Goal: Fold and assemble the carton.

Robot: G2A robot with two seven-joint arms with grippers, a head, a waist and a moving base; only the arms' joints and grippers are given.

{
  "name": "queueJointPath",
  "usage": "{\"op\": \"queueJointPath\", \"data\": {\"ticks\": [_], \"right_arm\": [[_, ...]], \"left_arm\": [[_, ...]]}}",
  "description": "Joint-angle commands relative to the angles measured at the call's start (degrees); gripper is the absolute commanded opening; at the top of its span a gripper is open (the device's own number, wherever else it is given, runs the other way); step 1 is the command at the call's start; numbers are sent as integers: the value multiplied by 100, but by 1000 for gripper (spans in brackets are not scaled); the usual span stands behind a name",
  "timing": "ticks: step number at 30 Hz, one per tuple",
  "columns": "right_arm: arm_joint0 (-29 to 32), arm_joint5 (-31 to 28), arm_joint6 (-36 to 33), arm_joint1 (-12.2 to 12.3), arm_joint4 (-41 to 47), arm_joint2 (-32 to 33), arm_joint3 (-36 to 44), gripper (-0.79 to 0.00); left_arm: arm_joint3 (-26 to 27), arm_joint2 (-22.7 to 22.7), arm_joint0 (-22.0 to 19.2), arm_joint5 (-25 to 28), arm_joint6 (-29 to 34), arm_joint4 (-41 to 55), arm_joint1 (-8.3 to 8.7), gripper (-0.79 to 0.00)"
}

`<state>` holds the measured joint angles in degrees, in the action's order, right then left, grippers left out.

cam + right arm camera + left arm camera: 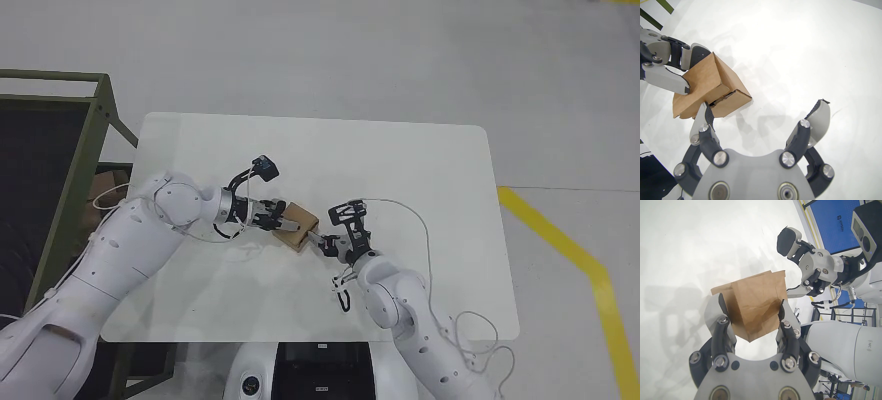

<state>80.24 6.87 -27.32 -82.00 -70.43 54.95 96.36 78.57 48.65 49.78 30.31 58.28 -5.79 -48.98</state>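
Here left tool (752,300) grips the carton (704,81), right tool (763,104) seemingly touching it.

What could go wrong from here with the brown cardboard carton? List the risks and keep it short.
1. The open right gripper touches the brown cardboard carton at its end flap with one finger only. The flaps gape unevenly, so a push may slip into the gap or crumple an edge.
2. The left gripper alone clamps the carton across its thin walls, so pushing against that hold might pivot or dent it.
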Motion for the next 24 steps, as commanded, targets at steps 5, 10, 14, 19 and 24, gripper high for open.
{"op": "queueJointPath", "data": {"ticks": [5, 10, 14, 19, 24], "right_arm": [[-6, -4, 3, -3, -15, -5, -9, 0], [11, 6, 34, -2, 3, 22, 13, 0], [44, -11, 48, 5, 17, 52, 39, 0], [66, -18, 50, 9, 32, 79, 57, 0], [70, -34, 50, 11, 24, 85, 56, 0]], "left_arm": [[-29, 0, -5, -11, 29, -5, -22, -259], [-62, -4, -17, -8, 47, -4, -43, -252], [-77, 1, -21, -2, 55, -8, -56, -246], [-91, 10, -21, 2, 80, 3, -70, -240], [-111, 25, -20, 10, 85, 7, -82, -246]]}}
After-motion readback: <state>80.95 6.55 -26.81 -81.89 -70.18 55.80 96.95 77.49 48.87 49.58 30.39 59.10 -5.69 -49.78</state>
